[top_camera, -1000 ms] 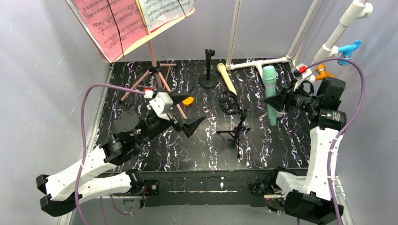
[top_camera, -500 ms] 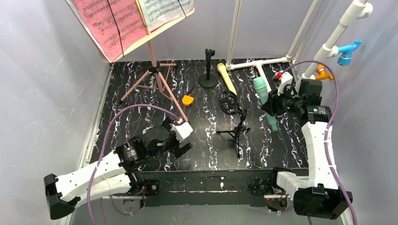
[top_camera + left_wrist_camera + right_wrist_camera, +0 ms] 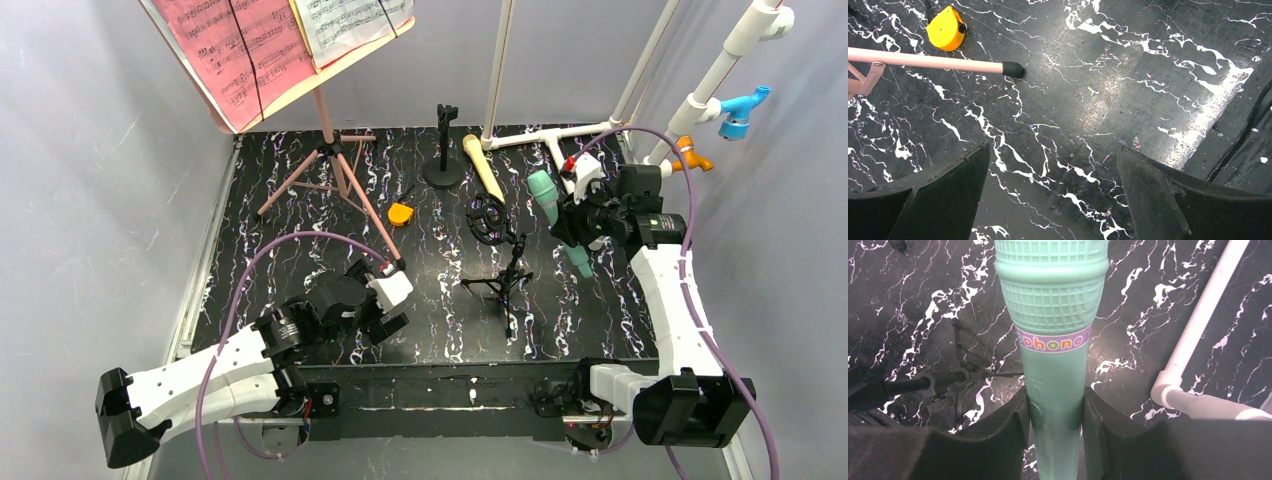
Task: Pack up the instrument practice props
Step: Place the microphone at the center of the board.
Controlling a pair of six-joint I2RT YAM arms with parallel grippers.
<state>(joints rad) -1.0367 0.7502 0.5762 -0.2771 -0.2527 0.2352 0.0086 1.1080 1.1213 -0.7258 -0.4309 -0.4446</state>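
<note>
My right gripper [image 3: 572, 226] [image 3: 1053, 407] is shut on the handle of the teal toy microphone [image 3: 545, 192] [image 3: 1050, 315], which is tilted with its mesh head toward the far left. The beige microphone [image 3: 484, 168] lies at the back beside the pipe frame. The pink music board [image 3: 250, 70] carries pink and white printed sheets and stands on pink tripod legs [image 3: 335, 165] at the back left. My left gripper [image 3: 388, 318] [image 3: 1053, 152] hangs open over bare tabletop near the front edge, a short way from one tripod leg tip [image 3: 1013, 69].
A small yellow object [image 3: 401, 214] [image 3: 946, 32] lies by the tripod leg. A black microphone stand [image 3: 443, 150] and a black mini tripod with a ring mount [image 3: 500, 265] occupy the middle. The white pipe frame [image 3: 560, 135] [image 3: 1198, 325] runs along the back right.
My left arm has pulled back from the pink tripod toward the front edge, still open. The right gripper has shifted left and turned, tilting the teal microphone's head leftward.
</note>
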